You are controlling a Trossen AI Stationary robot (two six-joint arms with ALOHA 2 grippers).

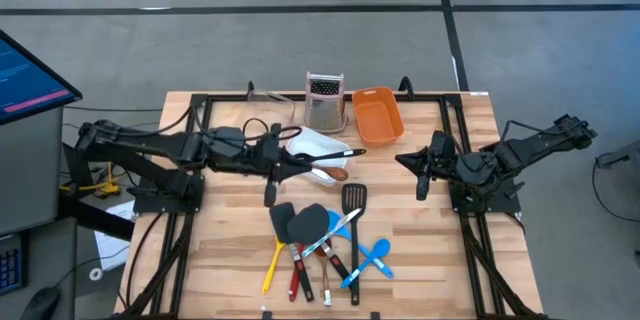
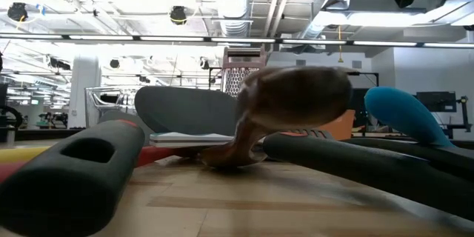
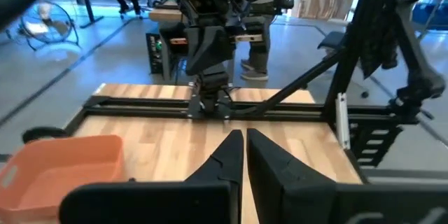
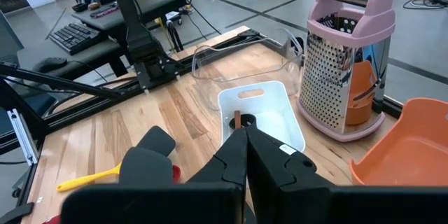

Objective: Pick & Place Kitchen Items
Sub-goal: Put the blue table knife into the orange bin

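The kitchen items (image 1: 320, 240) lie in a loose heap on the table near its front edge: black spatulas (image 1: 298, 223), a slotted turner (image 1: 354, 200), blue spoons (image 1: 372, 256), and yellow- and red-handled tools. A dark-handled utensil (image 1: 345, 153) lies across the white tub (image 1: 318, 143), its end past the tub's right rim. A brown spoon bowl (image 1: 337, 172) lies just in front. My left gripper (image 3: 243, 147) hovers shut over the white tub (image 4: 262, 112), holding nothing. My right gripper (image 4: 245, 140) waits shut at the table's right (image 1: 408, 160).
A steel grater with a pink top (image 1: 324, 100) and an orange tub (image 1: 377, 115) stand at the back of the table; a clear tub (image 4: 231, 56) sits behind the white one. In the low view the heap's handles and a brown spoon (image 2: 296, 96) fill the foreground.
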